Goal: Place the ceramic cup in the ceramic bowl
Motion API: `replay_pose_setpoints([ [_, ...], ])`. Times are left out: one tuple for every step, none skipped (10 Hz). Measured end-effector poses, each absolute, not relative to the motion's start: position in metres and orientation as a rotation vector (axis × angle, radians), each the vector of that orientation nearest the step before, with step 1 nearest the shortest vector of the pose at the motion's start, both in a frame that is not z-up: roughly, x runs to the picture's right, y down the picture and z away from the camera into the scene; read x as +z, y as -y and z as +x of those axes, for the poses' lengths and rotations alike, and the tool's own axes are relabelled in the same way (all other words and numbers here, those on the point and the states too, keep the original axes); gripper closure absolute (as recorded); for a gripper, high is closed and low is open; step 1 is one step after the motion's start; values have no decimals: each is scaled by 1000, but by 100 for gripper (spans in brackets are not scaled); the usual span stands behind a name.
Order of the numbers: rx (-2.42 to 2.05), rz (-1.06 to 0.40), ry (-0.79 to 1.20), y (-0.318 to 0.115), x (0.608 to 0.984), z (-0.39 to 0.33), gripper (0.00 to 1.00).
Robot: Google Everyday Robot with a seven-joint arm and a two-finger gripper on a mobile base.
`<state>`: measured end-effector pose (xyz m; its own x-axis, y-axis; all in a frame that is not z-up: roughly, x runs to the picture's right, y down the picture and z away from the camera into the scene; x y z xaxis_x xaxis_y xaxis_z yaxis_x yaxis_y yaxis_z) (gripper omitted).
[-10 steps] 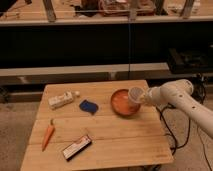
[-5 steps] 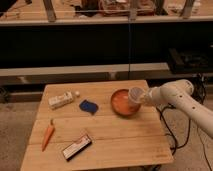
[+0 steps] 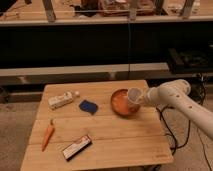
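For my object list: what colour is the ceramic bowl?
The ceramic bowl is orange, camera view; the gripper is letting go of the ceramic cup over its rim.

The table (image 3: 100, 132) is pale wooden planks, matt, with the grain showing. The ceramic bowl (image 3: 119, 105) looks orange and faintly glossy, and the ceramic cup (image 3: 134, 94) smooth and whitish. The gripper (image 3: 140, 97), letting go of the cup over the bowl's right rim, ends a smooth white arm (image 3: 175, 94), probably plastic.
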<state>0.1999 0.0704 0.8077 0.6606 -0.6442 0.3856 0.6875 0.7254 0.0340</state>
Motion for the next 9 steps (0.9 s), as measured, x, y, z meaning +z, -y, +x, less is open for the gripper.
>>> replay_pose_setpoints([
  [-767, -127, 401, -73, 813, 191, 27],
  [-772, -137, 404, -75, 817, 189, 22],
  [-778, -149, 412, -78, 822, 186, 20],
  [-786, -155, 416, -79, 825, 183, 20],
  [-790, -160, 420, -81, 827, 181, 20],
  [-792, -158, 424, -82, 828, 181, 20],
  [-793, -150, 428, -82, 827, 181, 20],
  [-794, -140, 431, -82, 826, 181, 20],
  [-799, -130, 428, -81, 823, 181, 20],
])
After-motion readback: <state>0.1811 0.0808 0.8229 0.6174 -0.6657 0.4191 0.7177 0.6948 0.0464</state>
